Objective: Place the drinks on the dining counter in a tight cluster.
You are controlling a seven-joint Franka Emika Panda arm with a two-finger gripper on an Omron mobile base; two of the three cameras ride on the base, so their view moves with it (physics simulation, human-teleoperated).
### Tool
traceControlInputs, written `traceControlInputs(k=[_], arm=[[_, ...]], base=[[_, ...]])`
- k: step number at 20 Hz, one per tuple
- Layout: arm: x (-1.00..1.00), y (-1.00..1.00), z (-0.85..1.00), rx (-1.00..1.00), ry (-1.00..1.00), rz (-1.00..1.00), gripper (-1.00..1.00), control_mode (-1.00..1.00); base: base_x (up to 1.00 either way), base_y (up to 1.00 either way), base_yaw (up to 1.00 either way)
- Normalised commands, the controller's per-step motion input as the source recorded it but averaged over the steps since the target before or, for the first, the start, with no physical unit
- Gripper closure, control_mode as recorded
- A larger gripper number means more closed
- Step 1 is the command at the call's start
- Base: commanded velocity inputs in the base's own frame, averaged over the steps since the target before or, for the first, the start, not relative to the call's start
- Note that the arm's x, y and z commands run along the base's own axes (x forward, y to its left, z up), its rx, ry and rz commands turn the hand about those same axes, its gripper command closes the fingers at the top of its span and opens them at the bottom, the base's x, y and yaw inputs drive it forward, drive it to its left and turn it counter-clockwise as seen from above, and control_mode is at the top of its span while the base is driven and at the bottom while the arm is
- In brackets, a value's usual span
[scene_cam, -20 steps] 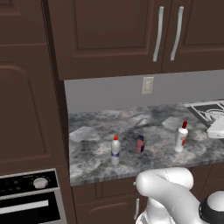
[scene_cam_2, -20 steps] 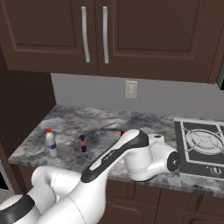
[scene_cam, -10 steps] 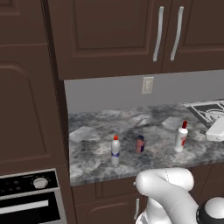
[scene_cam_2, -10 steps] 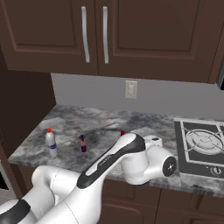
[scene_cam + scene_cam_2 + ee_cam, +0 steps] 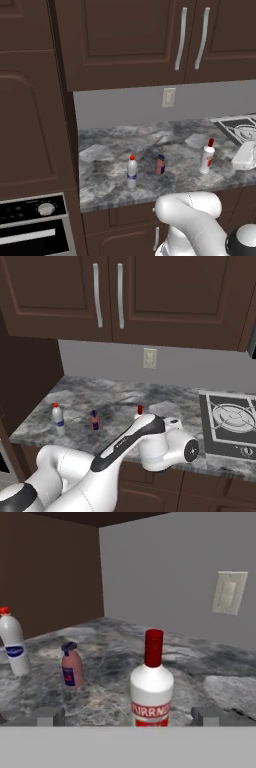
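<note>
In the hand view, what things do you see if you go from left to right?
Clear bottle → pink bottle → white bottle → wall outlet.

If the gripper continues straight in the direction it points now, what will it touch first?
Most likely the white bottle, standing upright between the open fingertips of the gripper. Depth is hard to judge.

Centre of the hand view: wide white plastic bottle, red cap, red label. Left: short pinkish-red bottle, dark cap; clear bottle, blue label. Grey marbled stone counter.
</note>
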Motion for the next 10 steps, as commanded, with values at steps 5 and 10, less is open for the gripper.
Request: traceControlInputs(k=[5, 10], arm=[[0.01, 0.0, -0.4, -0.02, 0.0, 0.09, -1.0, -1.0], [0.06, 0.0, -0.4, -0.03, 0.0, 0.07, -1.0, -1.0]], base=[[0.0, 0.0, 0.0], [0.0, 0.0, 0.0]])
